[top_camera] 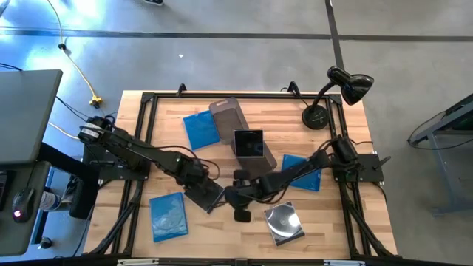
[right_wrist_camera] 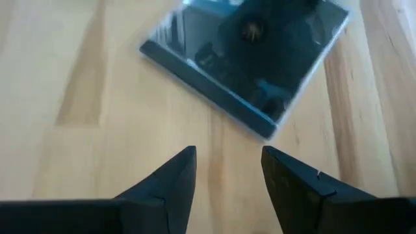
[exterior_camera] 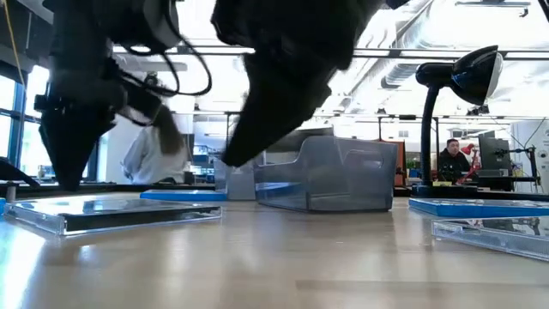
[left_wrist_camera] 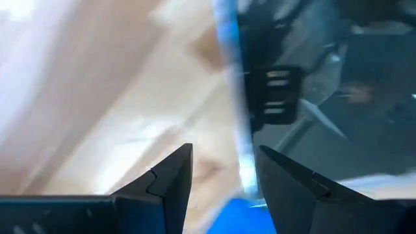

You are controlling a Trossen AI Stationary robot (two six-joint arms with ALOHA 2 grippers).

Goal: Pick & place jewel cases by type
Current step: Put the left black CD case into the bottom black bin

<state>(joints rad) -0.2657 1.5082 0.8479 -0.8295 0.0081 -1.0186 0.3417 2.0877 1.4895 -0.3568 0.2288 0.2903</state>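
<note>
a: while both arms crowd the table's middle, the left gripper (top_camera: pixel 211 193) sits low at the dark case (top_camera: pixel 205 195) near the front, fingers parted, one either side of the case's edge.

b: is it clamped on that edge?

a: can't tell. the left wrist view shows the edge between the tips, with gaps still showing, so i'd call it parted, not clenched.

b: and the right gripper (top_camera: pixel 238 198)?

a: just beside the left one, jaws released, nothing between them. its wrist view looks over bare wood at that same dark case (right_wrist_camera: pixel 250 62), a little apart from its tips.

b: where are the other cases?

a: one blue case (top_camera: pixel 200 128) lies toward the back left, a second blue case (top_camera: pixel 167 215) at the front left, a third blue case (top_camera: pixel 304 171) on the right, partly under the right arm. a silver-faced case (top_camera: pixel 284 222) lies front right. two grey tubs (top_camera: pixel 238 134) lie mid-table, a dark-faced case (top_camera: pixel 249 143) on them.

b: anything else?

a: a black lamp (top_camera: pixel 341 90) at the back right corner.
</note>
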